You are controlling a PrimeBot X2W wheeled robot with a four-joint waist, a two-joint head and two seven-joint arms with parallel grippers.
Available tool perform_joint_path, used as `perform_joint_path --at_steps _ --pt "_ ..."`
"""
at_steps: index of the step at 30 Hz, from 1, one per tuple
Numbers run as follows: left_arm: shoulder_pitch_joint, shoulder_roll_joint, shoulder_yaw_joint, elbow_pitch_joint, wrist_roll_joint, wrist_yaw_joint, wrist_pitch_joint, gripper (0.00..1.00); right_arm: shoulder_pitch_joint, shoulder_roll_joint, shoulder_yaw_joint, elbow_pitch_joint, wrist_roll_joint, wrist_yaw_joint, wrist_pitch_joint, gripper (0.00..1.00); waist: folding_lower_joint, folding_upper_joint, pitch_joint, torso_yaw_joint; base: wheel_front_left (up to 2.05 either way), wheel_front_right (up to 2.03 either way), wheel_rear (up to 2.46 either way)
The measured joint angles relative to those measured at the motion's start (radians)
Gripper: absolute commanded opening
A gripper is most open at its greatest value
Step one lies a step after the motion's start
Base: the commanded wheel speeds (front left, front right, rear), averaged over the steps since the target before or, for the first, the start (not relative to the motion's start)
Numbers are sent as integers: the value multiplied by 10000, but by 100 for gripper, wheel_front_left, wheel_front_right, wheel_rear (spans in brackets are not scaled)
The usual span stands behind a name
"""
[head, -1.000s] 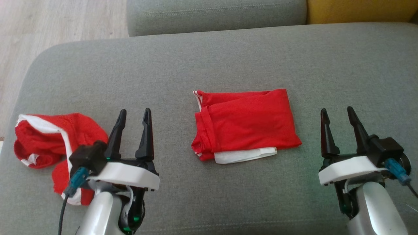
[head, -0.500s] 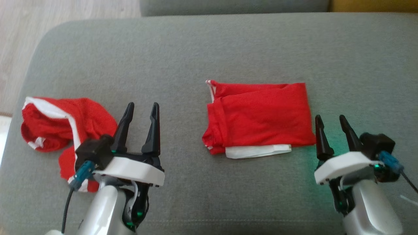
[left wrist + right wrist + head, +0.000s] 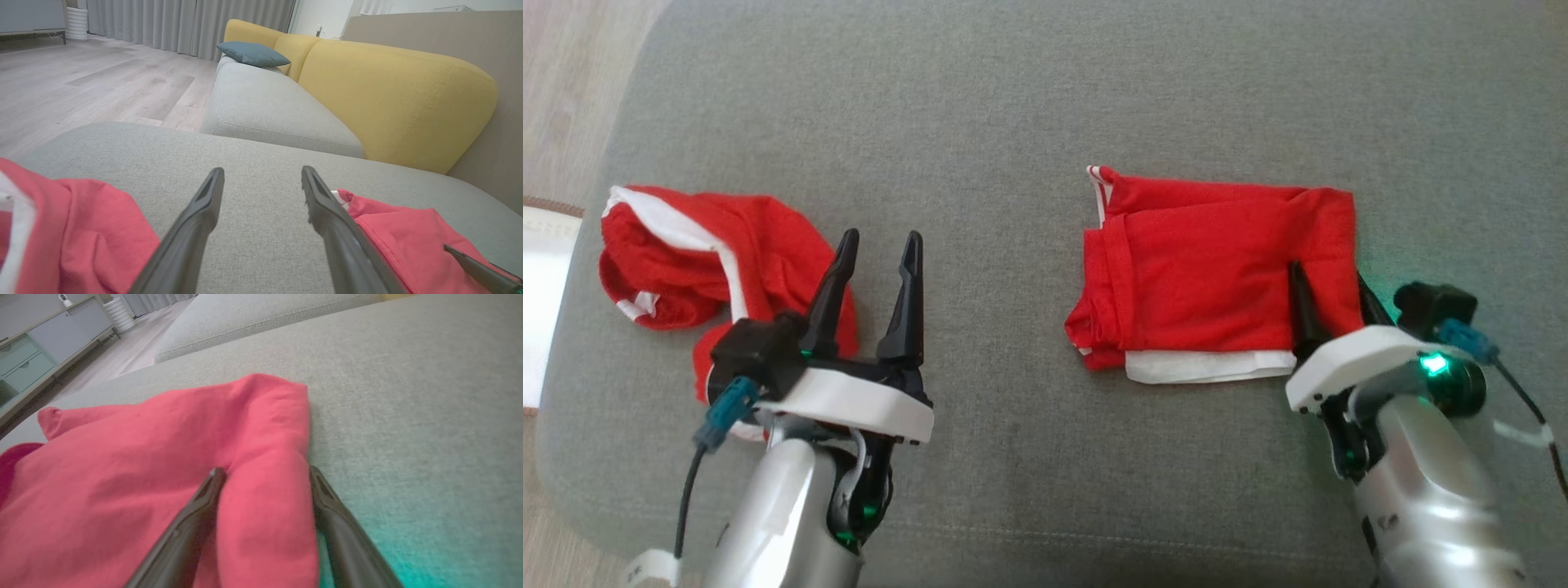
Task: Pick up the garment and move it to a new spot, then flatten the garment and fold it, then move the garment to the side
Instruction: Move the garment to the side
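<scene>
Evidently the right pincer (image 3: 1327,278), jaws apart, straddles an edge of the folded garment (image 3: 1201,278), likely to pinch it; the left pincer (image 3: 880,238) hovers, also apart.

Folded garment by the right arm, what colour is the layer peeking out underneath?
White layer under the red folded garment; head view.

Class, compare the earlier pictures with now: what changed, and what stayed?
The right tool moved forward and inward; its open jaws now straddle the right edge of the folded garment, nothing gripped. The left tool stayed open beside the crumpled garment; both garments lie unmoved.
</scene>
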Motion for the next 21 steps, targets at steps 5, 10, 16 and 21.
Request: perform_joint_path --at_steps 5,10,16,21 --pt "-35 0 144 8 10 -59 0 100 -594 -61 675 631 -360 0 -349 0 0 0 0 -112 0 0 0" --pt "-37 0 167 0 59 -61 0 100 -809 -38 704 719 -1735 0 -497 0 0 0 -128 -544 0 0 0" --pt "-39 -2 190 -90 107 -94 0 100 -1406 -894 1022 291 -2980 0 -458 0 0 0 -194 -1284 0 0 0" --pt "-132 -2 219 -253 174 -163 0 100 -2060 -2485 1126 -23 -3043 0 -48 0 0 0 -21 -1815 0 0 0"
